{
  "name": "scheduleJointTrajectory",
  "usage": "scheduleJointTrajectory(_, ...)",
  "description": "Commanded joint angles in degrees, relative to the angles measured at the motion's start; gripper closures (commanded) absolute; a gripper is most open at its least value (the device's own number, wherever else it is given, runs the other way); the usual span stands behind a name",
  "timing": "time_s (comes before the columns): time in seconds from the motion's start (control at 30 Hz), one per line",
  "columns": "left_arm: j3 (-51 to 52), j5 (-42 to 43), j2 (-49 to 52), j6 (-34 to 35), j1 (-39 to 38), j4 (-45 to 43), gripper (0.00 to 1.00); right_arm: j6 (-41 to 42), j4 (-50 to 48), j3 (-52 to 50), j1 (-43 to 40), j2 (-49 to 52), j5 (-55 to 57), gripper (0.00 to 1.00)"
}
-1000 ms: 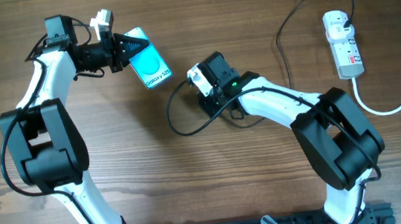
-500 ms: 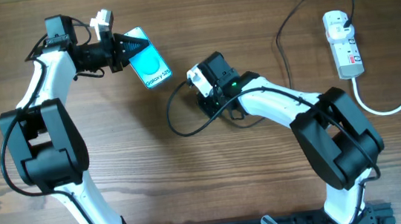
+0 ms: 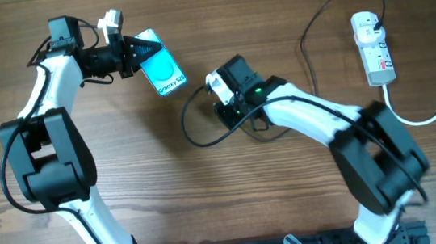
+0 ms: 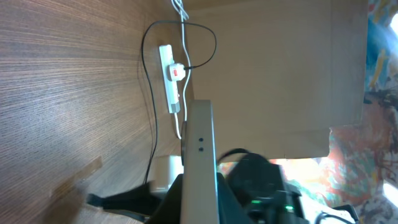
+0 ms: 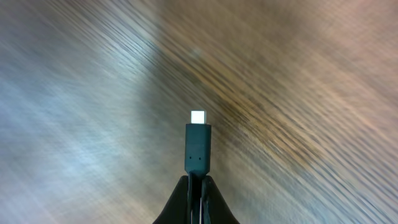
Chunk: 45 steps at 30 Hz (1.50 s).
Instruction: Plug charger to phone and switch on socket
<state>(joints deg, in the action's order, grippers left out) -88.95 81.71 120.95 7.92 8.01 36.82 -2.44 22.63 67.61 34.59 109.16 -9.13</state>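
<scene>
l gripper (image 3: 144, 50) pinching phone (image 3: 166, 72) by one end; r gripper (image 5: 198, 190), right of phone, clamped on charger (image 5: 198, 146) tip; socket (image 3: 374, 50) far right of phone

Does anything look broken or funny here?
Nothing looks broken or spilled. The phone is held slanted in the left claw. The charger plug is pinched in the right claw and is not in the phone yet. That fits a job half done.
</scene>
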Motion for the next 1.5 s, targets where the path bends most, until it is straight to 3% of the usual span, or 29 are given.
scheduleJointTrajectory(0.0,-0.1,1.6,0.3,-1.1,0.5,-0.2,0.96,3.2,3.1,-0.1,-0.6,-9.6,-6.1,0.96)
scheduleJointTrajectory(0.13,-0.1,5.7,0.3,-1.1,0.5,-1.0,0.96,6.1,12.0,-0.1,-2.4,-17.1,-22.5,0.96)
scheduleJointTrajectory(0.3,-0.1,5.1,0.1,2.0,-0.3,-1.1,0.96,9.7,18.4,-0.1,-2.7,-22.4,-29.1,0.96)
scheduleJointTrajectory(0.4,-0.1,3.5,0.1,5.0,-1.5,-1.3,0.96,11.6,18.4,-0.1,-2.7,-23.3,-28.8,0.96)
scheduleJointTrajectory(0.63,-0.1,0.4,0.1,21.0,-3.9,-1.5,0.96,15.5,14.4,-0.1,-2.7,-23.3,-25.4,0.96)
scheduleJointTrajectory(0.93,-0.1,-4.0,0.1,21.0,-7.3,-2.9,0.96,19.9,9.7,-0.1,-2.7,-23.3,-24.0,0.96)
scheduleJointTrajectory(1.1,-0.1,1.3,0.1,21.1,-9.1,-11.3,0.96,22.2,9.5,-0.1,-2.7,-23.2,-22.4,0.96)
scheduleJointTrajectory(1.47,-0.1,3.8,0.1,22.6,-9.1,-11.6,0.96,23.5,7.1,-0.1,-2.7,-23.2,-17.8,0.96)
